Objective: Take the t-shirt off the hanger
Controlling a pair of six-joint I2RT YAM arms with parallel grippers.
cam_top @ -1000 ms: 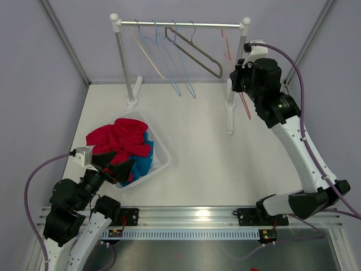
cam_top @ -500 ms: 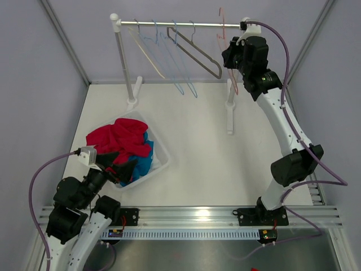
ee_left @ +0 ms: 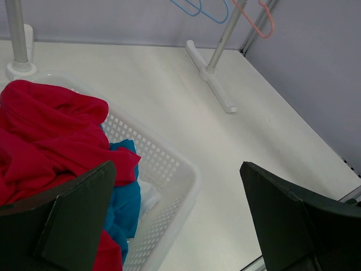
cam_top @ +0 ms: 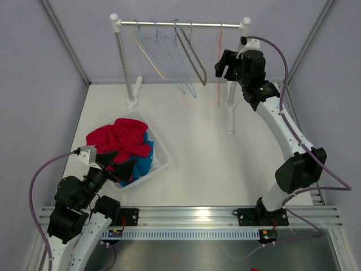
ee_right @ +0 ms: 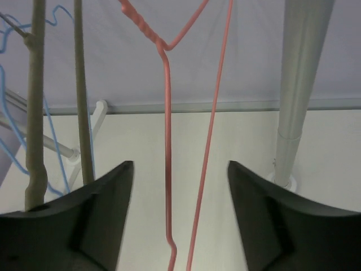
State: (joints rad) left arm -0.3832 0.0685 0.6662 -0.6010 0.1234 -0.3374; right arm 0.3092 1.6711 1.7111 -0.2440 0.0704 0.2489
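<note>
A bare pink hanger (cam_top: 219, 62) hangs from the rail (cam_top: 180, 23) near its right end, with no cloth on it. My right gripper (cam_top: 224, 64) stands open just in front of it. In the right wrist view the pink hanger's wires (ee_right: 167, 141) run down between the spread fingers of the right gripper (ee_right: 179, 169), touching neither. A crumpled red t-shirt (cam_top: 121, 135) lies on blue cloth (cam_top: 145, 155) in the white basket (cam_top: 163, 158). My left gripper (cam_top: 121, 162) hovers open over the basket's near corner. The left wrist view shows the red t-shirt (ee_left: 51, 130) beside the left gripper (ee_left: 176, 186).
Blue hangers (cam_top: 169, 56), a grey-brown hanger (cam_top: 189, 53) and a beige one (cam_top: 144, 51) hang bare on the same rail. The rack's right post (cam_top: 230, 107) stands close beside my right wrist. Grey walls close in the table on three sides.
My right gripper carried the pink hanger up from beside the right post to the rail and opened. The hanger now hangs free. The left arm stayed still.
</note>
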